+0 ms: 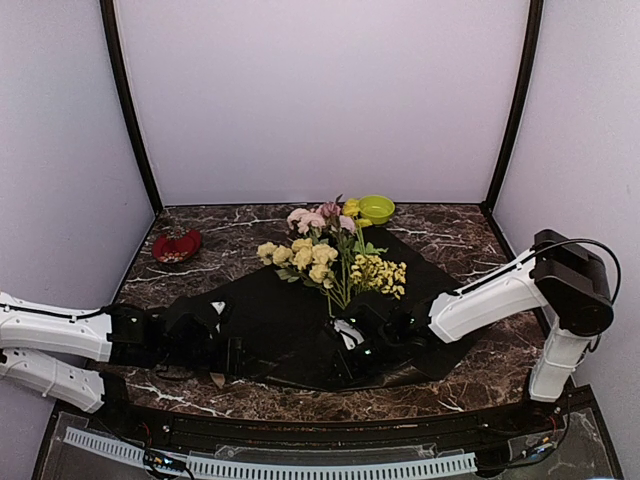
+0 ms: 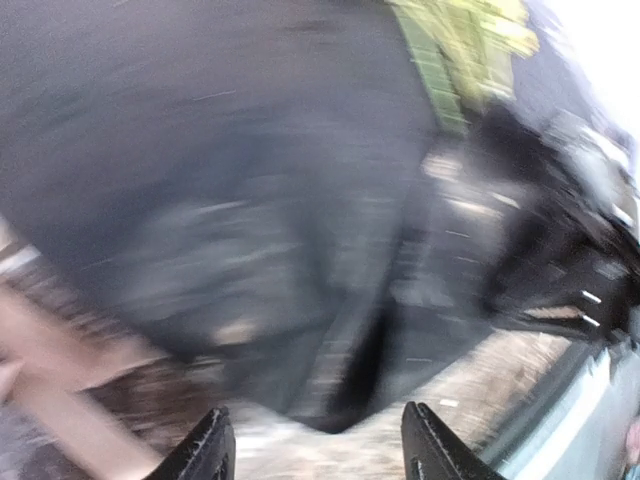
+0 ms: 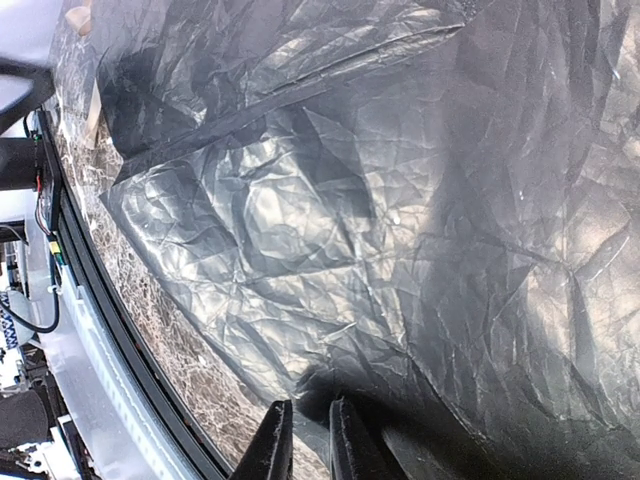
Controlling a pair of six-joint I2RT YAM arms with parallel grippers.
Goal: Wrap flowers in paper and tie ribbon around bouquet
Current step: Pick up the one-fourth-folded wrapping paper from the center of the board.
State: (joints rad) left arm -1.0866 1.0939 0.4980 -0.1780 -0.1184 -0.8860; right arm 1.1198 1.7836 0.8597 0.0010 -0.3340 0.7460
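**A:** On the table point(image 1: 470, 235), your paper point(image 1: 280, 320) lies spread out. It is a wide black sheet, glossy and crinkled all over. The flowers point(image 1: 325, 260) rest on it, with pale pink and yellow heads reaching past its far edge. Their green stems run back toward its middle.

**B:** And my hands?

**A:** Your right hand point(image 3: 307, 440) is at the paper's near edge. Its fingers are almost together, with a puckered fold of the sheet pinched between them. Your left hand point(image 2: 318, 450) is at the paper's near-left corner, fingers apart and nothing between them. That view is badly blurred.

**B:** What sits around the paper?

**A:** A green bowl point(image 1: 377, 208) sits just beyond the paper's far corner, and a red dish point(image 1: 177, 246) lies well off its far-left side. A strip of the beige ribbon point(image 2: 60, 395) lies on the table beside the paper's near-left edge, close to your left hand. Your right arm point(image 1: 490, 295) reaches in over the paper's right corner.
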